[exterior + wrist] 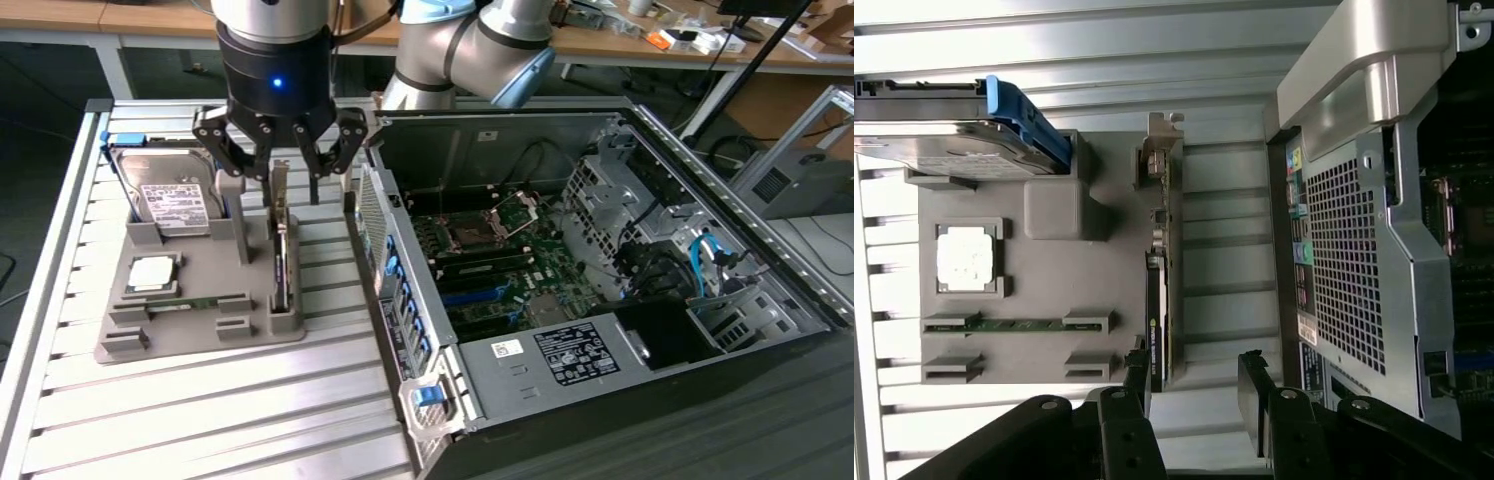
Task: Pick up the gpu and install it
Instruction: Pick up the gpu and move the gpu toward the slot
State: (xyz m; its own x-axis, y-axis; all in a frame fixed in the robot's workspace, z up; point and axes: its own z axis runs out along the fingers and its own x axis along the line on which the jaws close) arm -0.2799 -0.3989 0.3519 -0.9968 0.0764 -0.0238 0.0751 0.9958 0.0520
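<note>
Pincer (276, 183) hangs part open and empty over the upright gpu (280, 250), exterior view's upper left. Drive label (174, 207) unreadable.

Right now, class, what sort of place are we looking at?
Likely a robotics lab or workshop: an open black-and-silver computer case, a grey plastic parts tray, and cluttered wooden benches behind.

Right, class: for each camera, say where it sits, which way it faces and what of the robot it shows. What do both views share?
Exterior view: off the arm, raised, looking down on tray, gpu and open case; shows the arm and open pincer straddling the gpu.
Wrist view: on the wrist, looking along the pincer onto the gpu; shows its fingers.
Shared: gpu, tray, drive, case, pincer.
</note>
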